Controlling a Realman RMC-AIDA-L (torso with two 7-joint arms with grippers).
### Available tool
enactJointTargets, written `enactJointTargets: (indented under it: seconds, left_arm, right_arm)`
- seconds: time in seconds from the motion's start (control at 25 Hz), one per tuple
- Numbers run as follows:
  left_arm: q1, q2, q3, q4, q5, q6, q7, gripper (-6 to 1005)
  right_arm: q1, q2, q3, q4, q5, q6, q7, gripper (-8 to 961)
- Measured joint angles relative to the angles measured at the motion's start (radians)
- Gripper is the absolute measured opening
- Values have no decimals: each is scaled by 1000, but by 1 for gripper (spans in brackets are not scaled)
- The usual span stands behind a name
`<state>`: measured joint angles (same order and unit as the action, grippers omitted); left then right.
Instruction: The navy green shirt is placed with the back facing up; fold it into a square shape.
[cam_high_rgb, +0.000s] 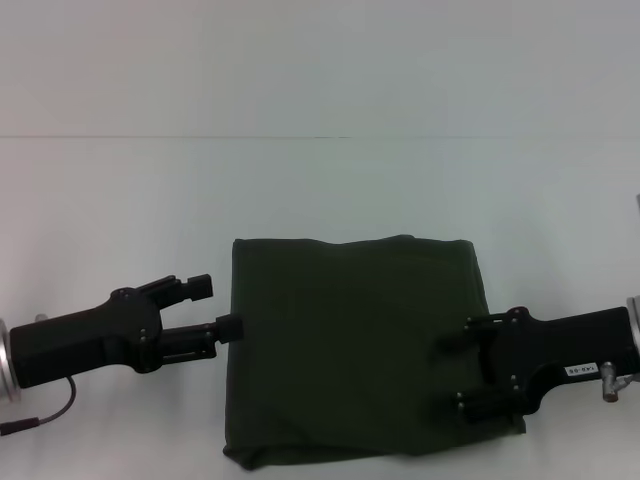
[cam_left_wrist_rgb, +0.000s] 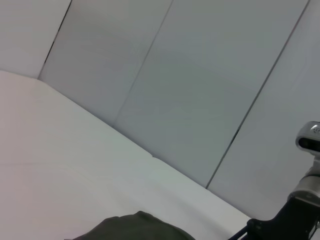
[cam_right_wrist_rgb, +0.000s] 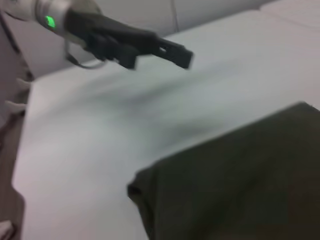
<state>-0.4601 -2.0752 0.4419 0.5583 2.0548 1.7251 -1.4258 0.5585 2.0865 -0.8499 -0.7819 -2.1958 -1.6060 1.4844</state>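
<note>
Nearest us, the navy green shirt (cam_high_rgb: 355, 350) lies folded roughly square on the table (cam_high_rgb: 120, 210), left gripper (cam_high_rgb: 222, 308) and right gripper (cam_high_rgb: 455, 373) spread empty at its side edges, so we should only smooth and square the edges.

You can see the near edge of the shirt (cam_high_rgb: 350, 350) in full: its lower left corner ends just above the head view's bottom border. The right gripper (cam_high_rgb: 452, 372) lies over the shirt's right edge and hides the cloth beneath it. Both arms are cut off at the head view's side borders.

In the left wrist view, you see only a small dark hump of the shirt (cam_left_wrist_rgb: 135, 227) at the bottom border; the rest is out of frame. The right arm (cam_left_wrist_rgb: 295, 215) there is cropped at the corner.

The right wrist view is blurred. The left gripper (cam_right_wrist_rgb: 172, 52) shows as a smeared dark shape, and its fingers cannot be told apart. The shirt (cam_right_wrist_rgb: 235, 185) is cropped at two borders.
</note>
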Motion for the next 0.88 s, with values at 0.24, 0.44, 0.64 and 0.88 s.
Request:
enactJointTargets:
  seconds: [0.24, 0.44, 0.64, 0.88]
  left_arm:
    - [1, -6, 0, 1, 4, -13, 1, 964]
    - [1, -8, 1, -3, 4, -34, 1, 964]
    - [1, -13, 1, -13, -2, -43, 4, 963]
    - [1, -18, 0, -20, -4, -47, 14, 964]
  right_arm:
    - [-24, 0, -11, 3, -29, 86, -4, 833]
    - [-46, 2, -11, 4, -47, 142, -3, 833]
    - [-62, 2, -9, 9, -47, 184, -4, 832]
    - [-72, 3, -2, 13, -42, 198, -4, 833]
